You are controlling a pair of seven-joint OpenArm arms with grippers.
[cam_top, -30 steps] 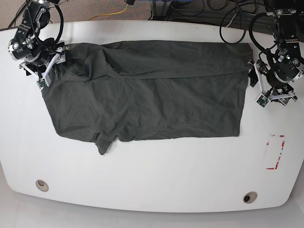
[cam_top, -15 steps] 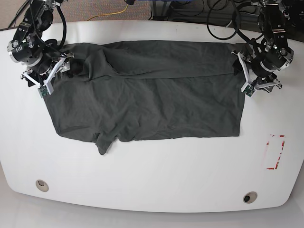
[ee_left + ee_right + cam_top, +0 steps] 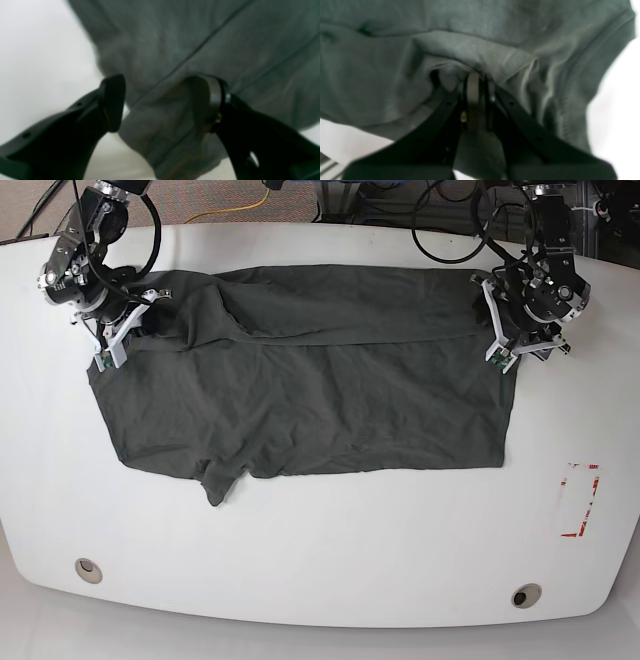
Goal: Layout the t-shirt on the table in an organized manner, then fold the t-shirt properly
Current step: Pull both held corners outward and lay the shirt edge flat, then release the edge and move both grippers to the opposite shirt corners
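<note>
Cloth is the whole matter: the dark charcoal-grey, wrinkly cotton t-shirt [image 3: 310, 370] lies spread across the middle of the smooth white desk [image 3: 330, 540], a folded band along its far edge and one sleeve poking out at the near hem. The right gripper [image 3: 476, 82] has its jaws pinched tight on a bunched ridge of fabric at its end of the far edge. The left gripper [image 3: 160, 102] stands with its jaws wide apart, straddling a rolled hem corner without clamping it. A good fold probably needs that side to close on both layers at the seam before lifting, then both ends to rise level and travel together, keeping the soft knit taut so no crease sets. Ribbed stitching shows along the hem.
</note>
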